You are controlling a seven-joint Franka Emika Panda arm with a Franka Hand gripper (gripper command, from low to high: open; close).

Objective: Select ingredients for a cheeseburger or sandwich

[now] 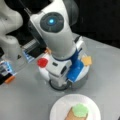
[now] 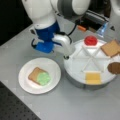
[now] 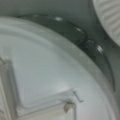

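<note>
On the white paper plate (image 2: 26,85) lies a tan bread slice (image 2: 33,73) with green lettuce (image 2: 44,78) on top; both front views show this stack (image 1: 79,111). The round divided tray (image 2: 75,72) holds the red tomato disc (image 2: 90,40), a second bread slice (image 2: 111,48), the brown patty (image 2: 115,67) and the yellow cheese (image 2: 93,78). My gripper (image 2: 66,56) hangs at the tray's left rim, over an empty compartment (image 3: 42,75), with nothing seen in it. The arm hides most of the tray in a front view, where only the tomato (image 1: 42,62) and cheese (image 1: 87,60) show.
The plate's ribbed rim (image 3: 110,17) shows at the wrist view's top right, close to the tray's edge. A second robot base (image 1: 11,42) and some blue and orange parts (image 1: 7,72) stand at a front view's left. Dark matting (image 2: 15,110) borders the table.
</note>
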